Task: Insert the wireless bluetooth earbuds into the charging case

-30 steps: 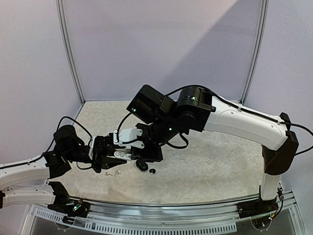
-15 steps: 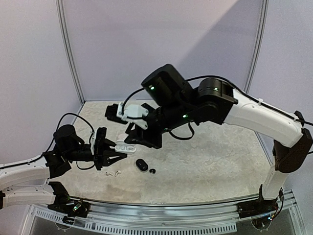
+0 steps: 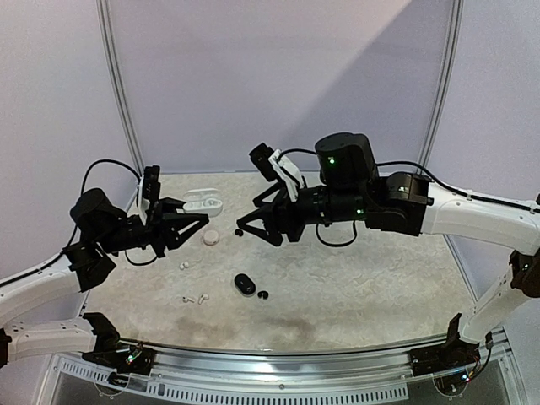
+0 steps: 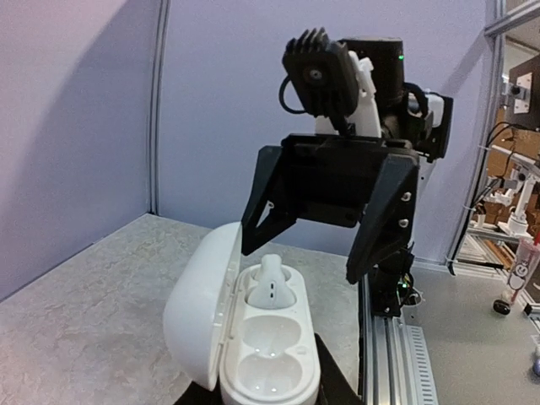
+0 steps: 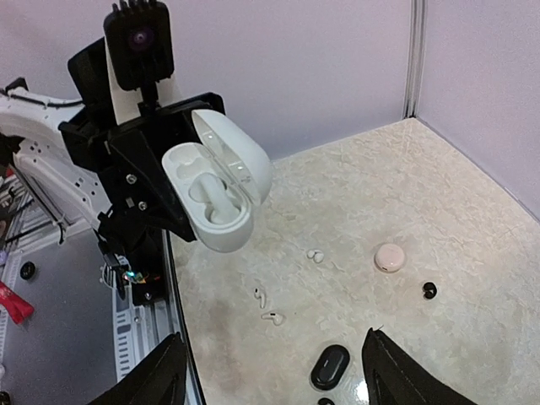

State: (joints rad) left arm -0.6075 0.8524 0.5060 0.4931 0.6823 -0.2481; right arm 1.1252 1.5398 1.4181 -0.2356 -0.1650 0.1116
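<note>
The left gripper (image 3: 196, 211) clamps the open white charging case (image 4: 253, 337), one white earbud (image 4: 272, 287) seated inside; the right gripper (image 5: 274, 375) gapes empty, facing it, apart

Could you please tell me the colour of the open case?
White case, clearest in left wrist view.

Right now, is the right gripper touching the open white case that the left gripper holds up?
Apart. The top view shows a clear gap between the right gripper and the white case in the left gripper. The right wrist view agrees.
</note>
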